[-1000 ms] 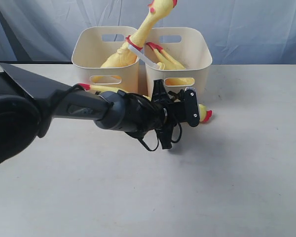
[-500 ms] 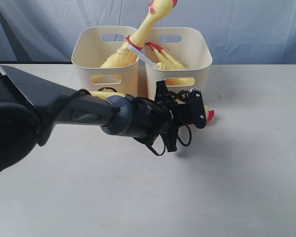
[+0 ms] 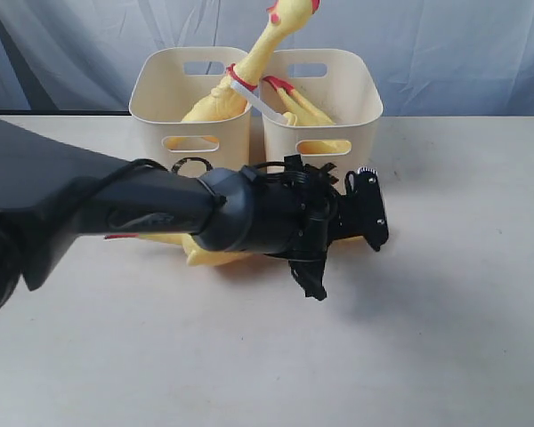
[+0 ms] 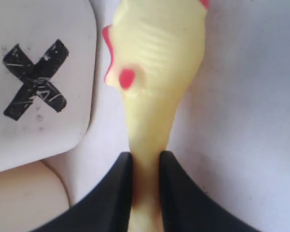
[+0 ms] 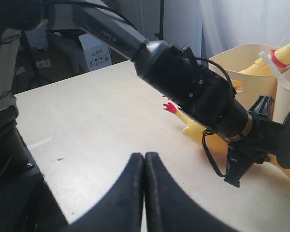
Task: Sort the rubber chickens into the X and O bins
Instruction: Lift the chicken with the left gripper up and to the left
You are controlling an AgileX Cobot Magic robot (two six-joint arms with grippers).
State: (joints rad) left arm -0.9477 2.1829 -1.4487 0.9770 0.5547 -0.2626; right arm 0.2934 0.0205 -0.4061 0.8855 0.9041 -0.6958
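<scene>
My left gripper (image 4: 146, 157) is shut on the thin neck of a yellow rubber chicken (image 4: 157, 53), whose red-combed head points past the fingertips, beside the X bin (image 4: 38, 121). In the exterior view this gripper (image 3: 367, 213) sits in front of the right-hand bin (image 3: 325, 89), and the chicken's body (image 3: 209, 253) trails under the arm. A second chicken (image 3: 249, 76) stands leaning in the left bin (image 3: 151, 98), which bears a black O. The third chicken (image 3: 303, 111) lies in the right bin, red feet up. My right gripper (image 5: 144, 157) is shut on nothing, well away over the table.
The two cream bins stand side by side at the table's back, against a blue curtain. The left arm (image 3: 116, 209) stretches across the left and middle of the table. In the right wrist view the table edge (image 5: 34, 145) and a stand lie beyond it.
The left gripper has moved away from the bins, pulling the chicken with it. The chicken's body now shows below the arm, and its head is hidden behind the gripper.
</scene>
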